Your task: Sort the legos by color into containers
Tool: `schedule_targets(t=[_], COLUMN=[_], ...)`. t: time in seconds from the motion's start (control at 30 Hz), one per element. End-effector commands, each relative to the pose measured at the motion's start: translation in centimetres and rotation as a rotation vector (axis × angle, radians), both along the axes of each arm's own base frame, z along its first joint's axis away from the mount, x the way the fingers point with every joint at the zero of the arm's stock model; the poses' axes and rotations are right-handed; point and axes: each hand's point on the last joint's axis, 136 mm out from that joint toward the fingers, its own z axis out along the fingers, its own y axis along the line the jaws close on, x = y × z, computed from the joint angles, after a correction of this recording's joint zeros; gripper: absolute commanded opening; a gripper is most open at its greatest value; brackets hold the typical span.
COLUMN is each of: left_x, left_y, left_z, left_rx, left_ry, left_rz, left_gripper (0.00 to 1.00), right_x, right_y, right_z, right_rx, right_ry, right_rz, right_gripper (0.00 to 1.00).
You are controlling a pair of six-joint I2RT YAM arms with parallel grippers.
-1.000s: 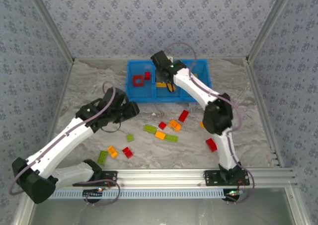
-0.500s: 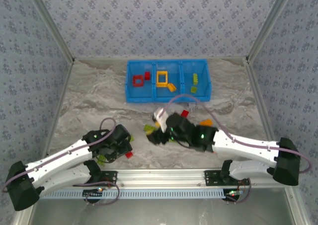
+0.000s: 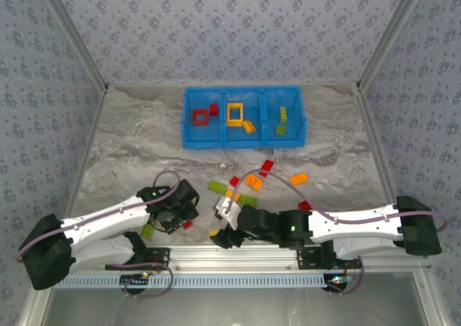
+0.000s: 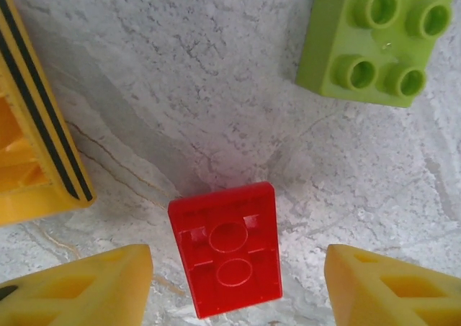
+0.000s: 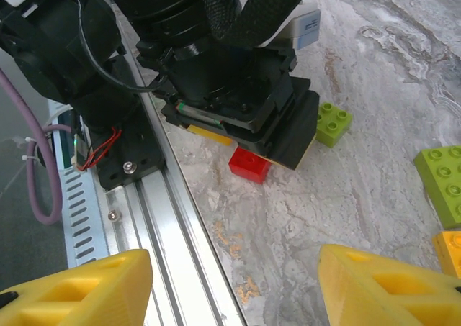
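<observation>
A red lego [image 4: 227, 257] lies studs down on the marble, between the spread yellow fingers of my left gripper [image 4: 238, 277], which is open and not touching it. From above, this gripper [image 3: 183, 219] hovers by the red lego [image 3: 188, 225] near the front edge. My right gripper [image 3: 220, 234] is open and empty just to the right; its fingers [image 5: 72, 286] straddle the table edge, facing the left gripper's black body [image 5: 238, 88] and the red lego [image 5: 249, 165]. The blue tray [image 3: 243, 140] holds red, yellow and green legos in separate compartments.
A green 2x2 lego [image 4: 374, 42] lies beyond the red one, and a yellow striped piece [image 4: 36, 146] to its left. Several loose legos [image 3: 248, 200] are scattered mid-table. The aluminium rail [image 5: 166, 225] runs along the front edge. A green lego [image 3: 148, 230] sits under the left arm.
The right arm swung from the tray down to the front edge, its gripper now beside the left one but higher. The left gripper came forward and down, over the red lego.
</observation>
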Motion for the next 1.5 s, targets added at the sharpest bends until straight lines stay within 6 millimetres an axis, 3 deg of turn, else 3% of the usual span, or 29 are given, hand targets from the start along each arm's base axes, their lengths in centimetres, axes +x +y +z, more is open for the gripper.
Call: schedule_targets(t=[0.0, 0.2, 0.3, 0.4, 0.5, 0.57, 0.67, 0.87, 0.97, 1.17, 1.33, 1.47], left_x=[-0.1, -0.2, 0.3, 1.4, 3.4, 5.7, 10.1, 20.9, 26.2, 33.9, 37.3, 38.7], left_y=[0.3, 0.5, 0.3, 0.4, 0.3, 0.0, -1.4, -5.2, -6.8, -8.3, -8.8, -9.2], left_z=[-0.8, -1.6, -1.2, 0.8, 5.1, 8.3, 11.4, 16.2, 16.0, 12.1, 9.3, 7.9], left_rx=[0.020, 0.047, 0.050, 0.064, 0.100, 0.109, 0.067, 0.002, -0.057, -0.138, -0.183, -0.200], left_ry=[0.004, 0.016, -0.008, -0.070, -0.168, -0.222, -0.257, -0.361, -0.385, -0.382, -0.345, -0.338], left_rz=[0.001, -0.004, -0.007, -0.026, -0.076, -0.119, -0.183, -0.314, -0.339, -0.373, -0.368, -0.369], left_gripper=[0.59, 0.49, 0.38, 0.26, 0.24, 0.23, 0.23, 0.23, 0.23, 0.21, 0.24, 0.26], right_x=[0.5, 0.9, 1.0, 1.5, 3.3, 5.5, 7.8, 13.3, 16.1, 18.5, 19.0, 19.3], right_y=[0.4, 0.3, 0.3, 0.2, -0.6, -1.8, -2.4, -1.7, -1.5, -0.6, -0.3, -0.5], right_z=[1.4, 1.4, 1.5, 2.5, 5.2, 8.2, 11.4, 14.8, 16.0, 16.9, 15.8, 14.9], right_rx=[0.035, 0.025, 0.025, 0.042, 0.091, 0.153, 0.199, 0.167, 0.167, 0.187, 0.182, 0.174], right_ry=[-0.006, -0.004, -0.009, -0.033, -0.108, -0.203, -0.326, -0.434, -0.430, -0.404, -0.369, -0.342], right_rz=[-0.039, -0.051, -0.057, -0.080, -0.175, -0.296, -0.407, -0.553, -0.625, -0.659, -0.657, -0.663], right_gripper=[0.65, 0.64, 0.64, 0.64, 0.64, 0.64, 0.65, 0.65, 0.65, 0.66, 0.65, 0.65])
